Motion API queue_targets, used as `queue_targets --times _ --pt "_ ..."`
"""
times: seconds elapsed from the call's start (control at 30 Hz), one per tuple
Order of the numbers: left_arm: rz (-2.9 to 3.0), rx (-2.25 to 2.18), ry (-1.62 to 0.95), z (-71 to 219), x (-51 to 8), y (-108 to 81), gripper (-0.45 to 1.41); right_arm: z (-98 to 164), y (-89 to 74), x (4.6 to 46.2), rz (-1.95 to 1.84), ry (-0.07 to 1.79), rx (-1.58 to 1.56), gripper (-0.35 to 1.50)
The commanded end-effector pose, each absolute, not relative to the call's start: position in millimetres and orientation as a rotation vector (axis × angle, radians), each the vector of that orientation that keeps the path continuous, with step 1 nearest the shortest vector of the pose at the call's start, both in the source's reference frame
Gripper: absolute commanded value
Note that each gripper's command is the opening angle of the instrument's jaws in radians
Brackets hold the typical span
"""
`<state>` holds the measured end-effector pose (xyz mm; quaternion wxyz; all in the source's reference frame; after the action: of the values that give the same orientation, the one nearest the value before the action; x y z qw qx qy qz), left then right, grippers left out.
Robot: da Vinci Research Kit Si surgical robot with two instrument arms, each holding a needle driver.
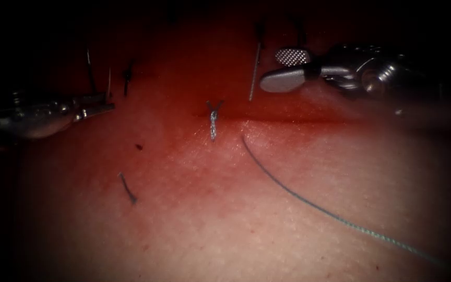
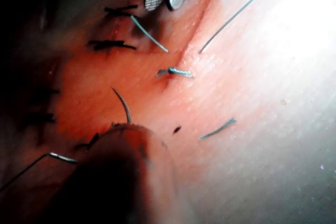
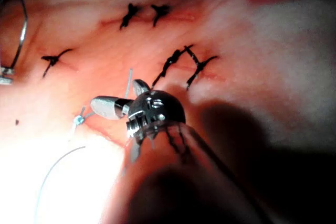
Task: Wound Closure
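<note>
Nearest the lens: slack pale thread, curving from the lower right of the frame up toward the cut across wet tissue.

Judging by the layout, partly done. At frame centre sits one tied knot on the cut, with dark older stitches at upper left and a trimmed thread scrap loose at lower left. Right of the knot the cut looks unclosed under red fluid — probably more bites left.

At mid left, left tool pressed together on the needle, gripping near one end. Rises thin, dark and strongly curved from the jaws, apparently clear of the tissue.

At upper right, right tool spread wide, gripping nothing, just beside an upright thread tail.
</note>
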<state>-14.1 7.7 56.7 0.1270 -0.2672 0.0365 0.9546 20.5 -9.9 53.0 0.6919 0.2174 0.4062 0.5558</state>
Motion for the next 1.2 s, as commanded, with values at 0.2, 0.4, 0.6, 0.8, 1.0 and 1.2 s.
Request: queue_targets --times 0.2,0.4,0.6,0.8,1.0,1.2 --pt "2.779 -0.771 0.107 56.8 -14.8 7.9 -0.45 56.5 -9.6 22.6 1.268 0.899 0.493 0.95" --pt "2.780 -0.770 0.104 56.9 -14.9 7.9 -0.45 58.2 -9.7 23.3 1.289 0.892 0.507 0.95" --pt "2.780 -0.773 0.101 56.9 -14.9 7.9 -0.45 58.3 -9.8 23.6 1.281 0.885 0.519 0.22" --pt "2.770 -0.781 0.091 56.9 -15.2 8.0 -0.16 58.1 -9.1 23.8 1.303 0.872 0.496 -0.35" --pt "2.768 -0.780 0.090 57.0 -15.4 8.1 0.42 55.7 -6.8 23.4 1.320 0.930 0.447 -0.35" --pt "2.771 -0.774 0.090 56.6 -15.5 8.0 0.71 55.2 -6.5 23.4 1.317 0.938 0.443 -0.35"
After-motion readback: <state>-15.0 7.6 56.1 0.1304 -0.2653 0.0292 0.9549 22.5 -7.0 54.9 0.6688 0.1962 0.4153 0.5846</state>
